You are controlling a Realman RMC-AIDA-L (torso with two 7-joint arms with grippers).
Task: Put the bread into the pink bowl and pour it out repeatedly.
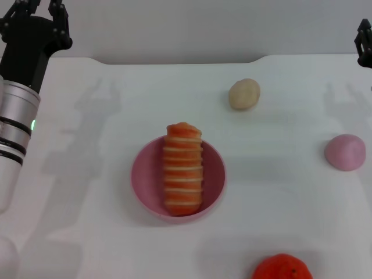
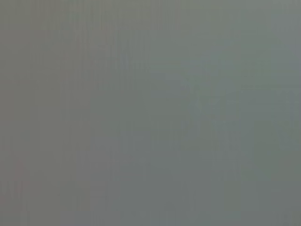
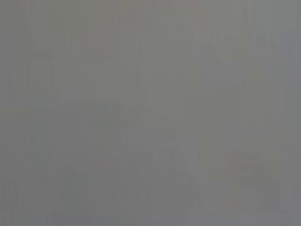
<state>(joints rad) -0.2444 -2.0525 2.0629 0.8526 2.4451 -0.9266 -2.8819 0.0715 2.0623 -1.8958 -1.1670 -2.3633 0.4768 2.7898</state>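
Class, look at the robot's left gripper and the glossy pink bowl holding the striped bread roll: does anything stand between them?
Nothing visible does: only bare white table lies between the left gripper, at the far left, and the pink bowl with the bread.

Bright, even light falls from above in the head view, and the white matte tabletop (image 1: 104,232) is nearly washed out. Soft grey arm shadows lie at about 10 o'clock and 2 o'clock. The glossy round pink plastic bowl (image 1: 142,174) and the ridged orange-and-cream bread roll (image 1: 183,168) at centre are in reasonable focus, without strong glare. Both wrist views show only a flat, featureless grey blur with faint vertical banding.
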